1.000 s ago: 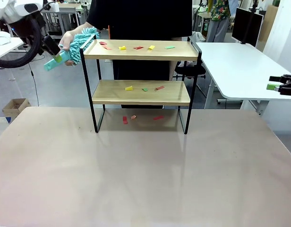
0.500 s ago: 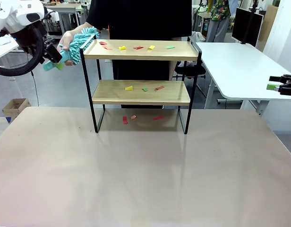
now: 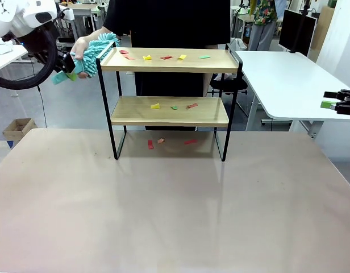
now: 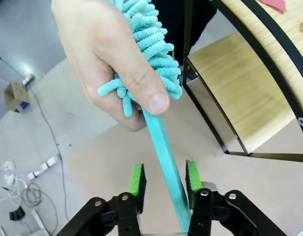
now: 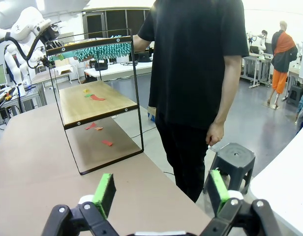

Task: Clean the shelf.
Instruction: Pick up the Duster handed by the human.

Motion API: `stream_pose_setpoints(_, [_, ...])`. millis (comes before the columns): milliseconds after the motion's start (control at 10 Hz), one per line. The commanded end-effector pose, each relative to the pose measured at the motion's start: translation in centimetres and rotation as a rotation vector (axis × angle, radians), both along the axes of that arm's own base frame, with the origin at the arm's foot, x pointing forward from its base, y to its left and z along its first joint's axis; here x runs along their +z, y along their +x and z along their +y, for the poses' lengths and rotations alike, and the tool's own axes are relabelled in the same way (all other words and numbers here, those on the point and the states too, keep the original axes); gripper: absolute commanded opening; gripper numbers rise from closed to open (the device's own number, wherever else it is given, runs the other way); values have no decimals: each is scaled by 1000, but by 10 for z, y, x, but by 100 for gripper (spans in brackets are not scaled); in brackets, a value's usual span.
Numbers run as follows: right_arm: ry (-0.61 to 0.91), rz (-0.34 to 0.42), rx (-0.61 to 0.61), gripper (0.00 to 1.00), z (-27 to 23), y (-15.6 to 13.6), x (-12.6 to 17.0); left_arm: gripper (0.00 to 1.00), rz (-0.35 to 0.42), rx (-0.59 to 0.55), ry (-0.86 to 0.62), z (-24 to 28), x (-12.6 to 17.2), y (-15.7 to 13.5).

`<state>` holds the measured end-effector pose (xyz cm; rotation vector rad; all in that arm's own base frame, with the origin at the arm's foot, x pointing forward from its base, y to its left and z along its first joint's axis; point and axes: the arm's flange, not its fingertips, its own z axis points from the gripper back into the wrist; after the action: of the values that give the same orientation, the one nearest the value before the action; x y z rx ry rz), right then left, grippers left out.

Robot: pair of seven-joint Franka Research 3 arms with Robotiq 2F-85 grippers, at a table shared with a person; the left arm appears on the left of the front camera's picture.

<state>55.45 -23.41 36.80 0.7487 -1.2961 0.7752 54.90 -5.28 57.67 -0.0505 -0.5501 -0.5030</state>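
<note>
Left gripper (image 4: 164,179) closing on duster (image 4: 162,142) handle; hand (image 4: 100,59) holds soft head. Probably light, stiff handle grips best. Right gripper (image 5: 161,192) wide, empty.

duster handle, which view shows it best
Left wrist view: the teal duster handle runs between the pads of the left gripper, with a person's hand on the fluffy head. Front view shows it small; right wrist view, far off.

Front camera square-on to the shelf (image 3: 169,66); wrist cameras sharing it, left close, right from afar.
</note>
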Motion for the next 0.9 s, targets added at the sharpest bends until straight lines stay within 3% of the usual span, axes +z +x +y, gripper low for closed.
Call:
stream_pose_setpoints(0, [-1,-5,3,100,2,1,3,6,-5,27,-32,0,-2,-9])
stream_pose_setpoints(100, [-1,-5,3,100,2,1,3,0,-5,32,-32,-1,-2,-8])
stream_pose_setpoints(500, [-1,-5,3,100,2,1,3,0,-23,105,-39,-2,-2,-9])
stream_pose_setpoints(700, [-1,-5,3,100,2,1,3,0,-9,136,-56,1,-2,-8])
stream_pose_setpoints(800, [-1,-5,3,100,2,1,3,0,36,151,-96,3,-2,-8])
